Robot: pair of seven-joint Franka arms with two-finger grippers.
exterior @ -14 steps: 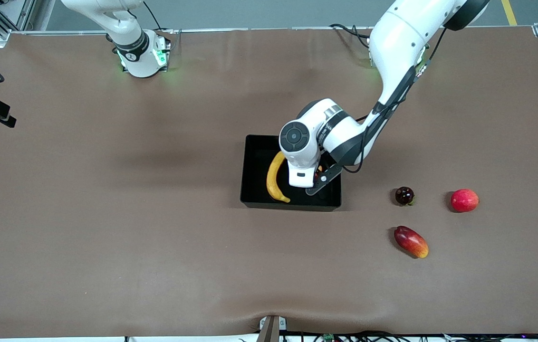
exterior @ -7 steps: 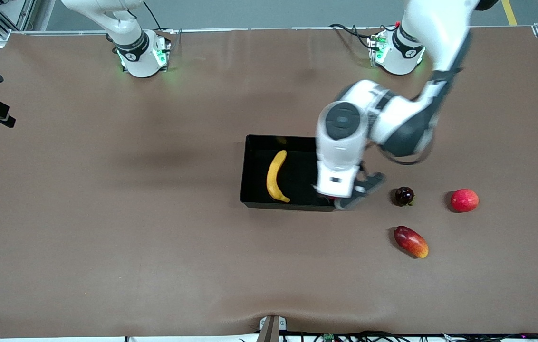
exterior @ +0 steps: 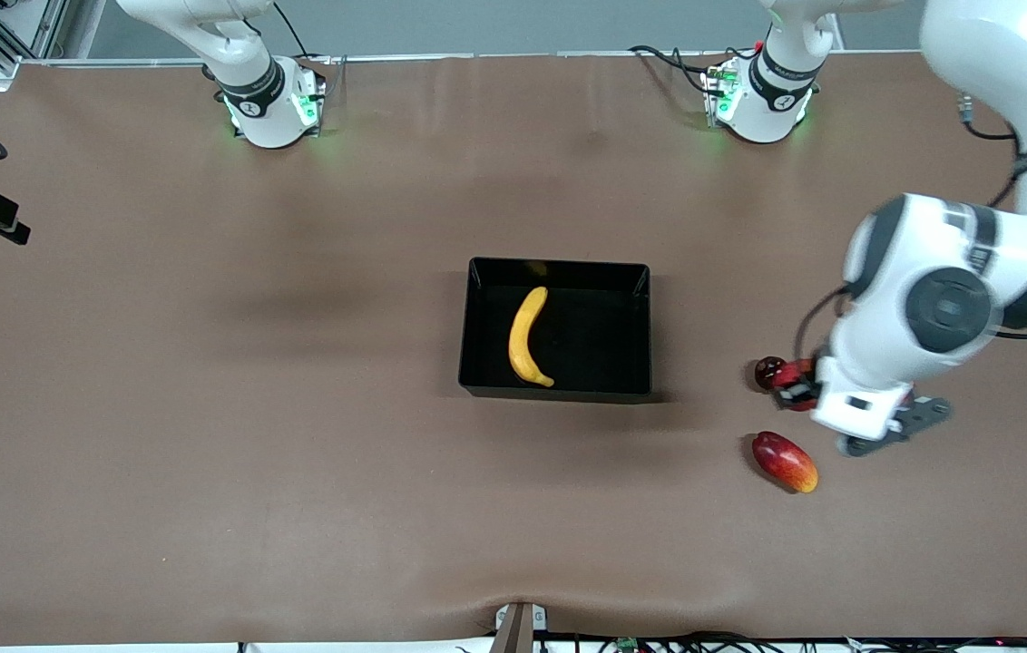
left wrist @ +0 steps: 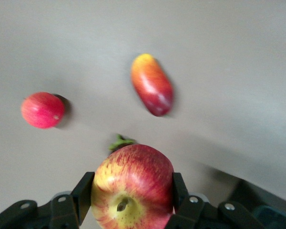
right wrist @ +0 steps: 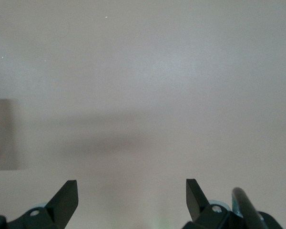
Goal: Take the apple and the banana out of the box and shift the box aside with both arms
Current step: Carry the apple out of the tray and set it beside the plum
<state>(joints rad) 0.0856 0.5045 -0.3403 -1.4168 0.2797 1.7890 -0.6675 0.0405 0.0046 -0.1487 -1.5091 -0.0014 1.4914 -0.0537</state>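
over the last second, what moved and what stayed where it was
The left gripper swung away from over the box toward the left arm's end of the table, carrying the apple out with it, jaws shut on it. It now hangs over the loose fruits. The banana stayed in the box, the mango-like fruit stayed put, and the right arm waits.

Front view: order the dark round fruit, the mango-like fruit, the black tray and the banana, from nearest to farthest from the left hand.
1. Dark round fruit, right by the left hand.
2. Mango-like fruit, nearer the front camera.
3. Black tray, toward the table's middle.
4. Banana, inside the tray.
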